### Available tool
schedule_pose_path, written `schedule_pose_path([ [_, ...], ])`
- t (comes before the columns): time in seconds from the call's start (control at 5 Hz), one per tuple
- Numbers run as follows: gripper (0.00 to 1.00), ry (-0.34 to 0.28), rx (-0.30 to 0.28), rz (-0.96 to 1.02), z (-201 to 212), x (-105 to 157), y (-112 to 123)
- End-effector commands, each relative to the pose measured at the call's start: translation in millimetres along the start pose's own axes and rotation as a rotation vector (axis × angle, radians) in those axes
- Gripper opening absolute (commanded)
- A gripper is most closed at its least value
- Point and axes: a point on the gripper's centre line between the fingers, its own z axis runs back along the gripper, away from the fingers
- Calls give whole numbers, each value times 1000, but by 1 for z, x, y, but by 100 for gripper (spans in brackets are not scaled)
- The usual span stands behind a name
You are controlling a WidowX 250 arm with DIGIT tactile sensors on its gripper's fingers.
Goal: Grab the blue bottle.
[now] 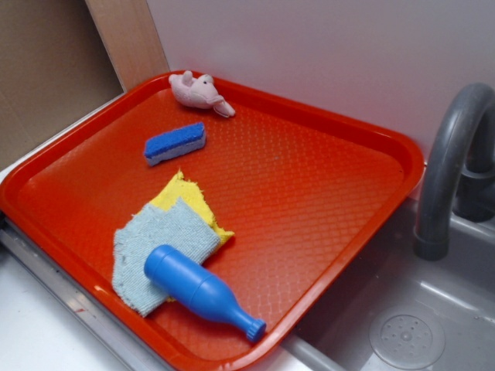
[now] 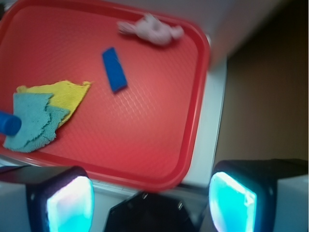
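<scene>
no writing readable anywhere; claw spread wide, empty, touching nothing, hovering past tray edge; blue bottle lying sideways on tray's near edge, body resting on grey-blue cloth

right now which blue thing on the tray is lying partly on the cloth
The blue bottle, on its side, its wide end over the pale blue cloth; the blue sponge sits apart.

We see a red tray with a diamond-grid texture, a solid bright-blue bottle, a pale blue-grey cloth over a yellow cloth, a blue-and-white sponge, a pink plush toy.
</scene>
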Motion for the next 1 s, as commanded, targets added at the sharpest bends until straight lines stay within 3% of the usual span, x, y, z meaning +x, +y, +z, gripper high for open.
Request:
schedule_pose_path([
  [0.0,100,-43,78,-532,-15,54,-76],
  [0.2,100,-54,6,-776,-31,60,-115],
  [0.4,100,-57,-31,-934,-46,62,-140],
  [0.8,100,5,-152,-1057,-81,65,-190],
])
